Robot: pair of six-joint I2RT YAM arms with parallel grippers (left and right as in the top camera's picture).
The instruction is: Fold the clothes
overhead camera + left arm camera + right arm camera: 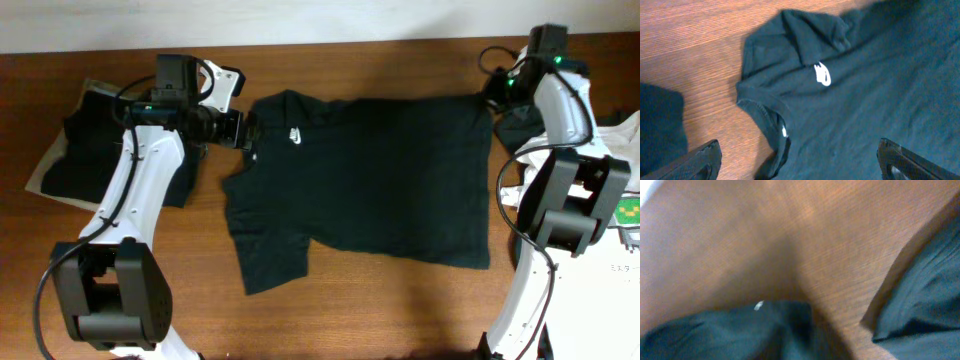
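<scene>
Black T-shirt (380, 180) lies spread flat in the middle of the table (380, 310). Its long axis runs across the tabletop, with the collar (254, 142) toward the left edge and the hem (488, 180) toward the right edge.

At the left edge sits a dark stack of clothes (85, 150) on a beige piece, apart from the shirt. The left gripper (246, 130) hangs just beside the collar on its far side. The arm reaches from the near-left corner toward the far edge, then bends in toward the shirt. Its wrist view shows both fingers (702, 160) set wide apart with nothing between them, and the collar and white logo (823, 75) lie ahead. So the neck end belongs to this arm.

The right gripper (497, 92) is at the hem's far corner, near the far-right corner of the table, on an arm stretched up from the near-right corner. Its wrist view is blurred and shows only wood and dark cloth, so I cannot tell whether it is closed on the hem or merely over it. A pile of white clothes (622, 150) lies at the right edge.

Each arm is nearest its own end of the far long side, which probably suits a fold toward the near edge.
</scene>
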